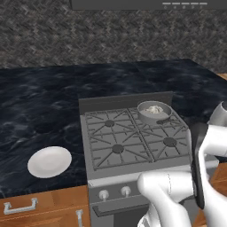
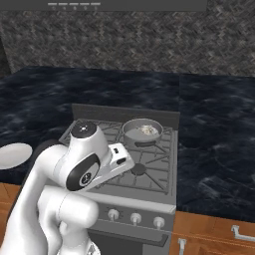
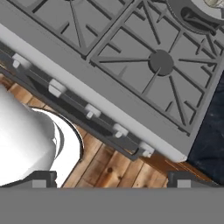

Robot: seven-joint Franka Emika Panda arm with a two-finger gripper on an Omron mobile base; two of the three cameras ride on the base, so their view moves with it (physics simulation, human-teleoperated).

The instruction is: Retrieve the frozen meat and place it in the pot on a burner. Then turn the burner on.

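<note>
The small grey pot [image 1: 154, 111] [image 2: 142, 131] stands on the back right burner of the stove, its dark handle pointing toward the front. Inside it lies the pale speckled frozen meat [image 1: 154, 108] [image 2: 146, 130]. The hand view catches the pot [image 3: 192, 15] at its top right corner, with a sliver of the meat [image 3: 214, 2]. My gripper [image 3: 114, 178] is open with nothing between its fingertips [image 3: 43, 178]. It hovers over the stove's front edge, above the knobs and short of the front right burner [image 3: 161, 62] [image 1: 169, 142] [image 2: 138, 169].
A row of silver knobs [image 3: 92, 110] [image 1: 126, 191] [image 2: 135, 218] lines the stove front. A round white plate [image 1: 49, 162] [image 2: 14, 154] lies on the dark counter left of the stove. Wooden drawers [image 1: 26, 208] sit below the counter. A hood hangs above.
</note>
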